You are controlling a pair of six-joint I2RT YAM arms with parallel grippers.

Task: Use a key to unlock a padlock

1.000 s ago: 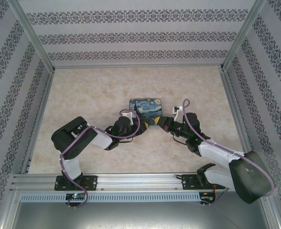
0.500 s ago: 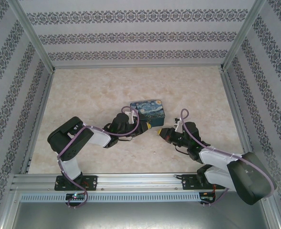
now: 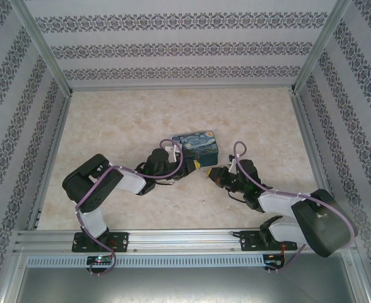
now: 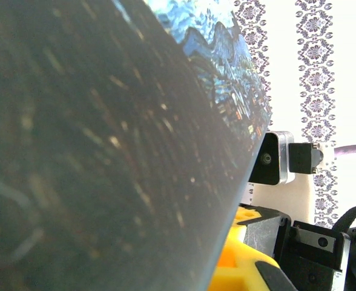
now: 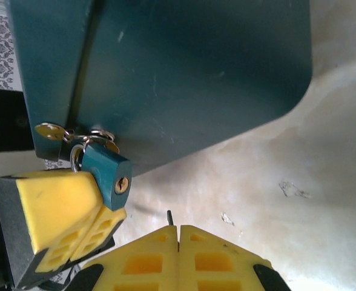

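Top external view: the painted box (image 3: 197, 146) sits near the middle of the desk (image 3: 122, 120), and both arms reach in to its near edge. The left pincer (image 3: 188, 165) is tucked against the near-left corner of the box. The right pincer (image 3: 209, 174) is just off the near-right corner, its yellow pads pointing toward the box.

Seen from the right wrist, the dark side of the box fills the upper part of the view, and that side of the box is tipped up off the desk. The padlock (image 5: 108, 174) hangs at the box's lower left edge. Its thin shackle (image 5: 75, 156) is looped through the gold fitting (image 5: 49, 130) there, and its keyhole (image 5: 122, 185) faces the camera. The left pincer's yellow fingers are clenched and press against the padlock's left side. They seem to be nipping something thin, though the contact is partly hidden.

The right pincer is clenched, with its two pads meeting along a straight seam just below the box. It is grasping the key (image 5: 169, 216), and a short dark tip pokes out of the seam. That tip stands near the padlock, below and to the right of the keyhole, and is not touching it.

From the left wrist, the box looms very close and tilted, dark underneath, with its painted face along the upper edge.
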